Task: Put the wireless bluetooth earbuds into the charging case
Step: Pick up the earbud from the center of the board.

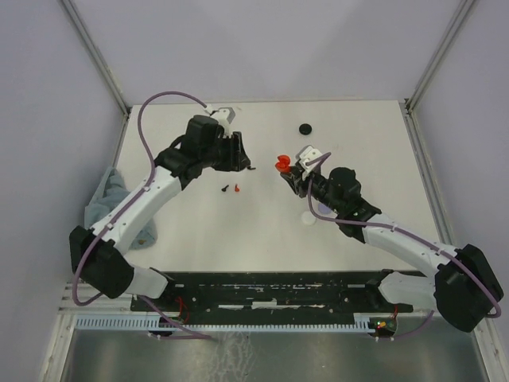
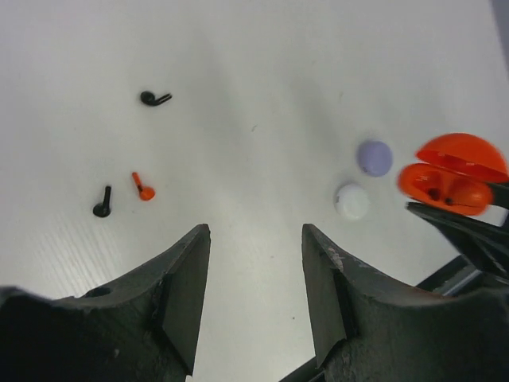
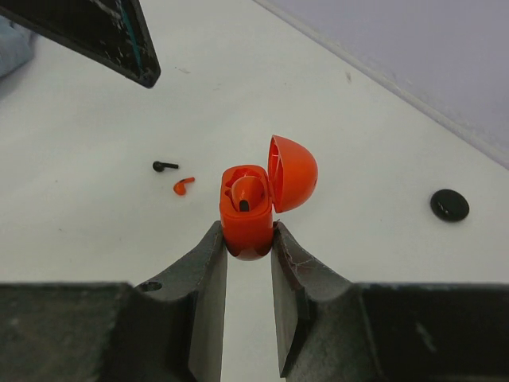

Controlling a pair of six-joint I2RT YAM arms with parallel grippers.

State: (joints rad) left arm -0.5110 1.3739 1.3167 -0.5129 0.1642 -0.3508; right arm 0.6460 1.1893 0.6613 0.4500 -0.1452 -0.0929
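Observation:
My right gripper [image 3: 248, 237] is shut on the open red charging case [image 3: 248, 213] and holds it off the table, lid [image 3: 293, 173] swung back. One red earbud [image 3: 249, 192] sits in the case. A second red earbud [image 3: 183, 186] lies loose on the table beside a black earbud [image 3: 165, 166]. In the left wrist view I see the red earbud [image 2: 143, 189], two black earbuds [image 2: 102, 204] [image 2: 155, 99] and the held case [image 2: 445, 185]. My left gripper [image 2: 256, 239] is open and empty above the table, left of the case [image 1: 281, 165].
A black round case [image 1: 305, 128] lies at the back right. A white case [image 2: 351, 201] and a lavender case [image 2: 374, 157] lie side by side near my right arm. A blue-grey cloth [image 1: 107, 195] lies at the table's left edge.

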